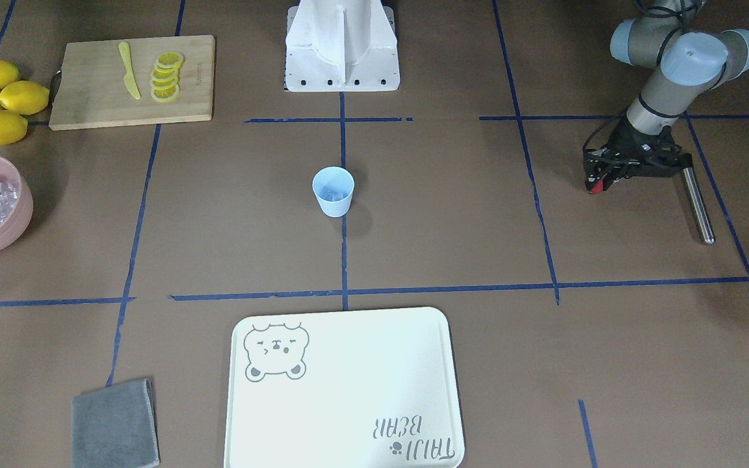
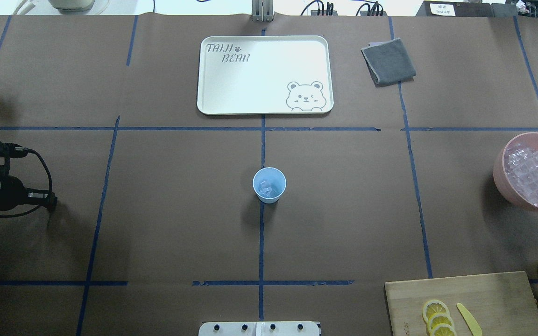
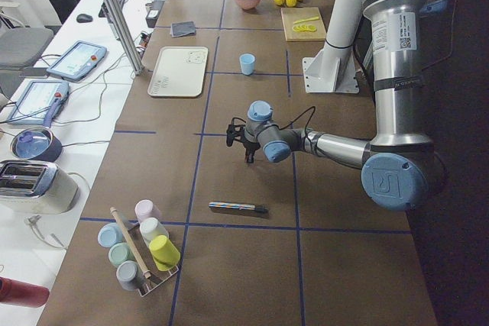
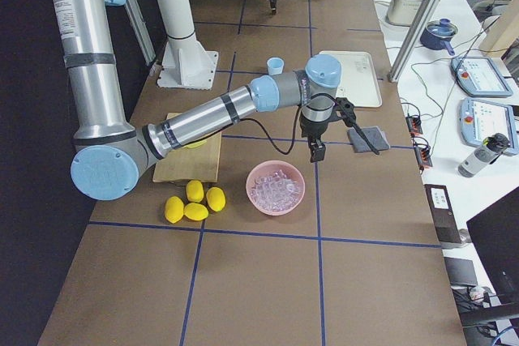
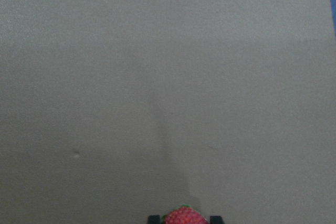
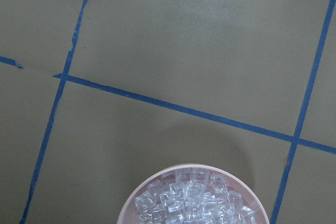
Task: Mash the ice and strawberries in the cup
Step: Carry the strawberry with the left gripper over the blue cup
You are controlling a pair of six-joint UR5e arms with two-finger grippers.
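Brown-papered bench (image 2: 180,210), blue tape grid.

Surroundings, from the robot's base outward:
- Right side, nearest: wooden cutting board (image 2: 493,289) carrying lemon slices (image 2: 435,310) and a yellow knife (image 2: 469,318). Whole lemons (image 1: 0,101) sit just beside it at the bench edge.
- Further out, right edge: pink bowl (image 2: 500,182) heaped with ice cubes (image 6: 191,203). The right gripper (image 4: 315,151) hangs between the bowl and the grey cloth (image 2: 388,60). Whether it is wide or closed I cannot tell.
- Left side: metal rod (image 1: 698,205) lying flat, just beside the left gripper (image 1: 597,184).
- Far row: cream tray (image 2: 213,70) with a bear print, the cloth to its right.

Task items:
- The left gripper is closed on the strawberry (image 5: 184,216), which is red with dimpled skin and a trace of green at the top.
- The cup (image 2: 269,185) is pale blue and upright, at bench centre on the middle tape line. A few clear pieces of ice (image 2: 266,188) lie in its bottom.

Clearance: bare paper rings the cup. The board, bowl, tray and both grippers are well apart from it.
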